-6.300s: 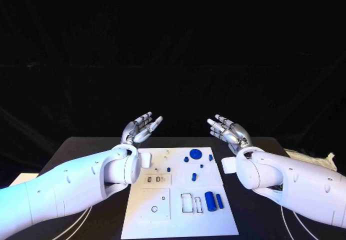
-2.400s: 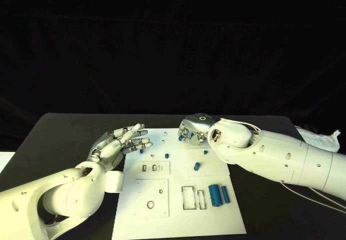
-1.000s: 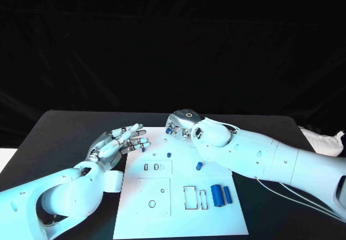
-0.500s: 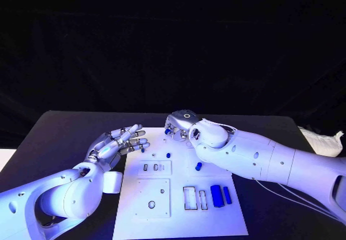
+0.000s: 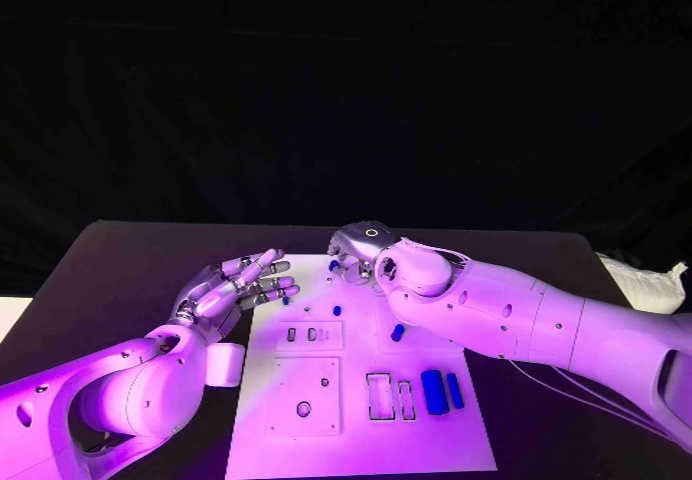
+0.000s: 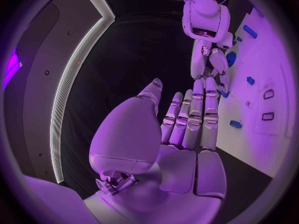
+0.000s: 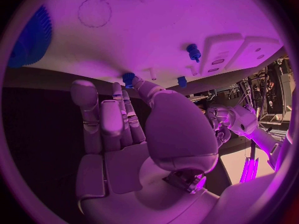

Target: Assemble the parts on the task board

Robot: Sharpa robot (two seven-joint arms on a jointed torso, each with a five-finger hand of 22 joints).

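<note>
Right hand (image 5: 358, 252): stays at the board's (image 5: 361, 440) far edge since half a second ago, fingers (image 7: 109, 115) curled, holding nothing.
Left hand (image 5: 231, 290): unmoved, fingers (image 6: 194, 115) spread.

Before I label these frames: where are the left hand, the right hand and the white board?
left hand (image 5: 238, 285), head view, middle of the palm.
right hand (image 5: 358, 248), head view, back of the hand.
white board (image 5: 353, 440), head view, bare near end.

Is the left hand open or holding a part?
Open: the left hand hovers at the task board's edge, fingers straight and apart, nothing between them.
</note>
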